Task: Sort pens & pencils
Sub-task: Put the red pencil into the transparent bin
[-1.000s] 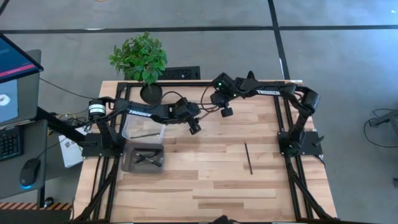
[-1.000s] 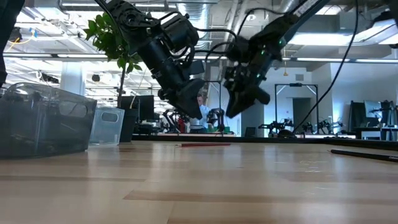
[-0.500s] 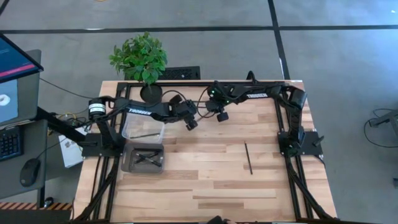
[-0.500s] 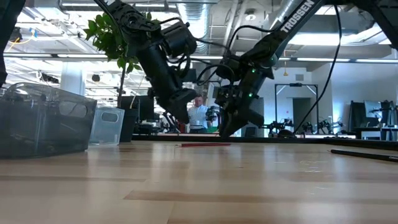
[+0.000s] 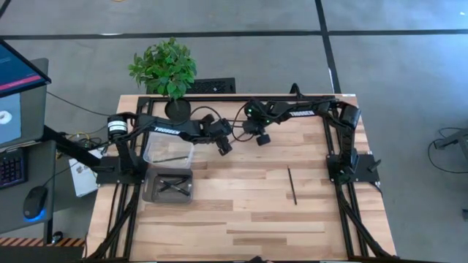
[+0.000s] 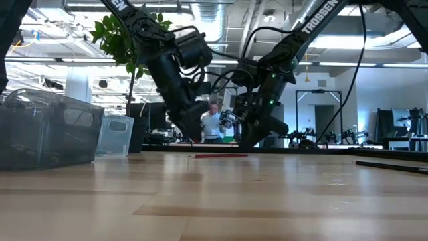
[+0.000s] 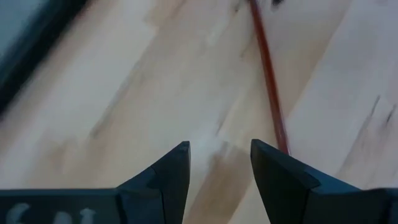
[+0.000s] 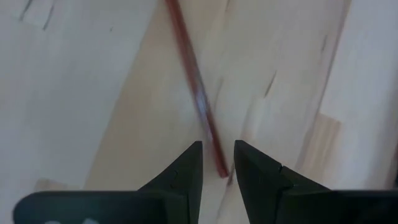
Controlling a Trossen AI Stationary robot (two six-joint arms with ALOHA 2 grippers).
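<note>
Two end effectors now close together low over the back of the worktop (image 5: 248,212), having dropped in the last second from higher positions. Right end effector (image 8: 217,163), fingers narrowly parted, poised directly above the reddish-brown pencil (image 8: 194,93), its near end between the fingertips. Left end effector (image 7: 219,163), fingers moderately apart, just beside the same pencil. Likely the next pick. Black pen (image 5: 292,185) well apart toward the front; others already in two bins (image 5: 167,184).
</note>
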